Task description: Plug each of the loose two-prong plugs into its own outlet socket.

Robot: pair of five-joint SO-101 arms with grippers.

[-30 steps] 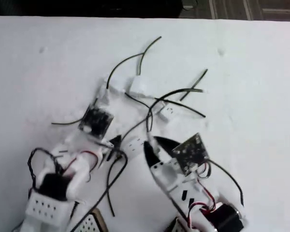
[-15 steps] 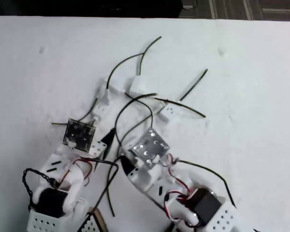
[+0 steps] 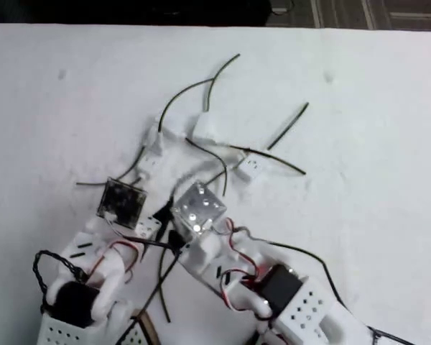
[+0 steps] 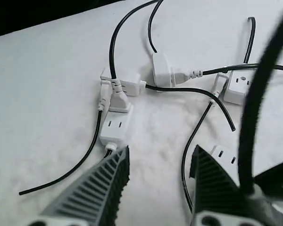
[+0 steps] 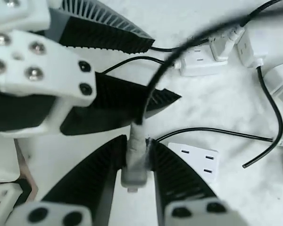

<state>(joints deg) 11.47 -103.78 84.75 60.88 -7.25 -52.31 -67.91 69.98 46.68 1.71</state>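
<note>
grey plug [image 5: 133, 170], likely light on a stiff cord [image 5: 149, 95]: grip its body, as your right gripper [image 5: 137, 143] does, left gripper [image 4: 160, 157] gaping empty.

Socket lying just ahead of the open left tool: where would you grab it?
Probably by its two long side walls, coming down from above. The socket lies flat with its slots facing up, and its cord leaves the end nearest the left tool, so the sides are its free, parallel faces.
</note>
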